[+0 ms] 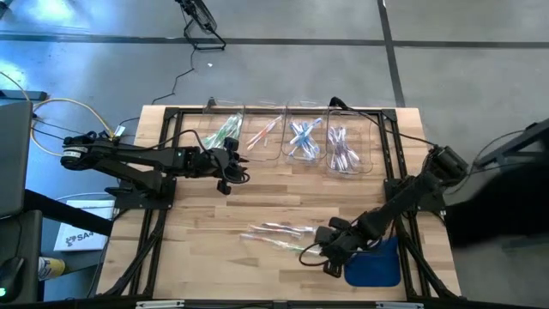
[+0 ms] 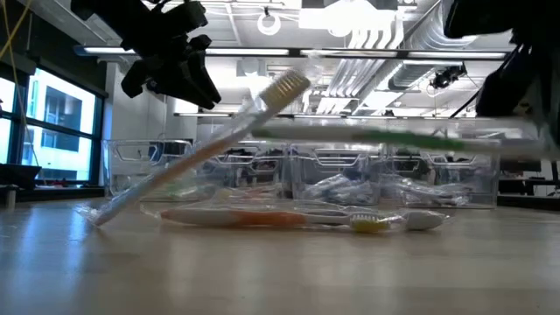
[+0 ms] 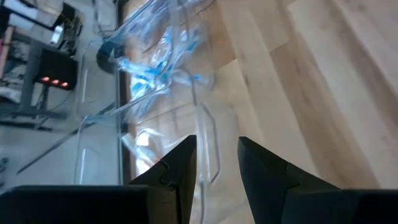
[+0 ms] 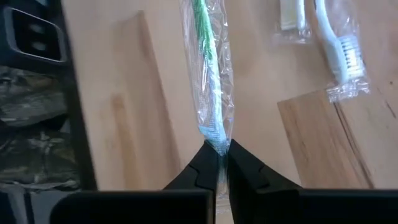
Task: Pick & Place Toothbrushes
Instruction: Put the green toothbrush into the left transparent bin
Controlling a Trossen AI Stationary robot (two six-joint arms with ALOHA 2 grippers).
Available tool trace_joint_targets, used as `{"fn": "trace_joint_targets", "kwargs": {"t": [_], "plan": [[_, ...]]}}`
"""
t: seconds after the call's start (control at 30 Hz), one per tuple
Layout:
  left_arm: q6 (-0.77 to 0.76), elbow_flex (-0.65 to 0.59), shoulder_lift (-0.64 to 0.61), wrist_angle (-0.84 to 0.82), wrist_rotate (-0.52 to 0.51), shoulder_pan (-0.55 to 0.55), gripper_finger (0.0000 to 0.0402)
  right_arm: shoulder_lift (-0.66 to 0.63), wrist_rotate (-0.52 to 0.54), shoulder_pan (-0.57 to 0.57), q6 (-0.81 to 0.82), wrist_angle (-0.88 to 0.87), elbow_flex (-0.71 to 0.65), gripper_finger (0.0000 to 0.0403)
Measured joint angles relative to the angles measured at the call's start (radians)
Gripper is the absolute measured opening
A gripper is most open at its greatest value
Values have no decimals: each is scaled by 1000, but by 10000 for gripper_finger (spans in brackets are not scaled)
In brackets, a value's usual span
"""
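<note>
Right pincer (image 4: pixel 219 163) nips green toothbrush (image 4: pixel 208 74) (wrapped), raised off table.

Bright overhead lighting; close objects blur softly.

I count four clear bins (image 1: pixel 292 137) in a row, one blue cloth (image 1: pixel 375 264), loose wrapped toothbrushes (image 1: pixel 276 232) too overlapped to count

jaws parted, empty | clear bins (image 3: pixel 205 134) ahead | blue toothbrushes (image 3: pixel 149 68) inside
</note>
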Motion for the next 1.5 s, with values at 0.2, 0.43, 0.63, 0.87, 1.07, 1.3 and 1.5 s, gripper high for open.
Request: {"fn": "trace_joint_targets", "kwargs": {"t": [0.2, 0.43, 0.63, 0.87, 1.07, 1.3, 1.5], "plan": [[0, 0, 0, 0, -74, 0, 113, -85, 58, 0, -2, -7, 1, 6], [0, 0, 0, 0, -74, 0, 113, -162, 199, 0, -5, -46, 1, 6], [0, 0, 0, 0, -74, 0, 113, -192, 342, -7, -85, -47, 1, 6], [-23, 0, 0, 45, -73, 0, 113, -192, 427, -65, -209, -44, 1, 6], [-88, 0, -1, 210, -48, 2, 113, -198, 524, -128, -337, -25, 1, 6], [-91, 70, -40, 187, 195, 201, 113, -284, 556, -203, -470, -29, 1, 6], [-206, 80, -14, 245, 758, 454, 113, -354, 589, -259, -601, 10, 1, 6]]}}
